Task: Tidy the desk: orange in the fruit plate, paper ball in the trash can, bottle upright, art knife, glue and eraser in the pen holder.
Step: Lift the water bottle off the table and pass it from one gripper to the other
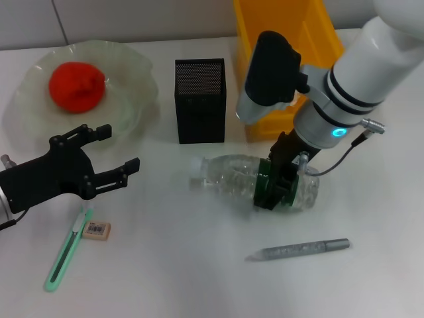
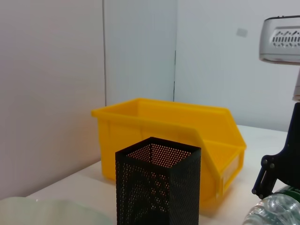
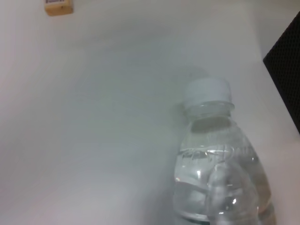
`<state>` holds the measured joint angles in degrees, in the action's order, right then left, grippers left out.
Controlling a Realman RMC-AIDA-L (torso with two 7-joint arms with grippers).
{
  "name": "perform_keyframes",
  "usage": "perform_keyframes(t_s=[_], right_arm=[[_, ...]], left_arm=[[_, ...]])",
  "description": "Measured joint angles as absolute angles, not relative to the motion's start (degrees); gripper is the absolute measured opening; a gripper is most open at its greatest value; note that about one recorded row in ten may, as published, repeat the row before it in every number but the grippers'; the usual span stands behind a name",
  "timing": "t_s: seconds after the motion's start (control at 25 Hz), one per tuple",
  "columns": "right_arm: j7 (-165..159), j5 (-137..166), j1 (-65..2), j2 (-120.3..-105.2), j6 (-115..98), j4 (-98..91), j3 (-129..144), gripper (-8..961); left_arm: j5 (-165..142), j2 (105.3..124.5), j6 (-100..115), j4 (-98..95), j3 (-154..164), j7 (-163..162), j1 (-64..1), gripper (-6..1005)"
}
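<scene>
A clear bottle [image 1: 245, 180] with a green label lies on its side in the middle of the table, white cap pointing left. My right gripper [image 1: 279, 189] comes down over its label end and is shut on it. The bottle also shows in the right wrist view [image 3: 220, 164]. The orange [image 1: 77, 86] lies in the pale fruit plate [image 1: 136, 73]. My left gripper [image 1: 116, 151] is open and empty, hovering just above the green art knife [image 1: 66, 252] and the eraser [image 1: 97, 230]. A grey glue stick [image 1: 298, 250] lies at the front right. The black mesh pen holder [image 1: 200, 101] stands upright. The paper ball is not clearly in view.
The yellow bin [image 1: 285, 40] stands behind the right arm, right of the pen holder. In the left wrist view the pen holder [image 2: 157, 187] stands before the bin [image 2: 178, 136]. The eraser also shows in the right wrist view [image 3: 58, 5].
</scene>
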<state>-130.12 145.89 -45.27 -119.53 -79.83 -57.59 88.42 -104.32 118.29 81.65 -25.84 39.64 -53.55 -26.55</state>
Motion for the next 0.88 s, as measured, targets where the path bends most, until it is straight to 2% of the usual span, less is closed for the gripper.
perform_keyframes(t_s=[0.2,0.56,0.88], right_arm=[[-129.79,143.64,-39.65,-119.46,-80.80,-66.61,88.84,762],[-127.97,140.05,-34.07,-119.30,-82.12,-73.79,85.55,768],[-118.32,125.20,-25.49,-119.17,-86.85,-80.37,70.14,774]], left_arm=[[-103.87,118.32,82.28,-25.94,39.26,-53.25,-26.29,857],[-101.53,118.41,83.44,-26.01,39.11,-52.78,-26.11,858],[-88.86,118.10,88.25,-26.10,39.11,-52.75,-22.20,855]])
